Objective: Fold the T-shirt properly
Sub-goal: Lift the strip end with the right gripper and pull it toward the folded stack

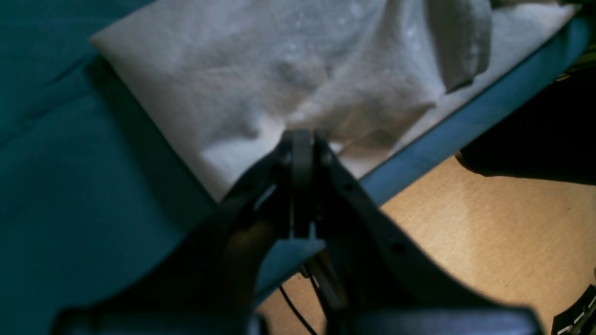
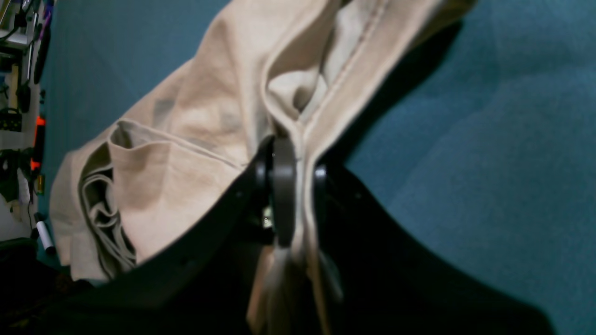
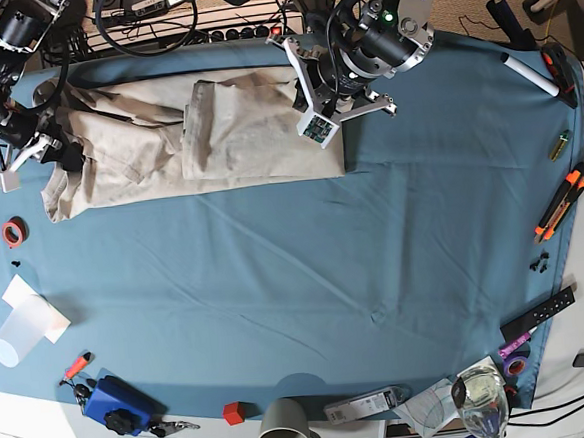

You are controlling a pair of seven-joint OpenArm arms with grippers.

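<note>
T-shirt lies as a partly folded strip at 11 o'clock on the table cloth. Right gripper pinches one end and left gripper hovers empty over the opposite end, probably for the next fold.

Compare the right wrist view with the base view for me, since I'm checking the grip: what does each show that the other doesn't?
Only the right wrist view shows the right gripper shut on a seamed fold of the T-shirt. Only the base view shows the whole shirt lying along the far edge of the cloth, the left gripper at its other end, and clutter such as a cup and tape roll. Both show the beige shirt on teal cloth.
</note>
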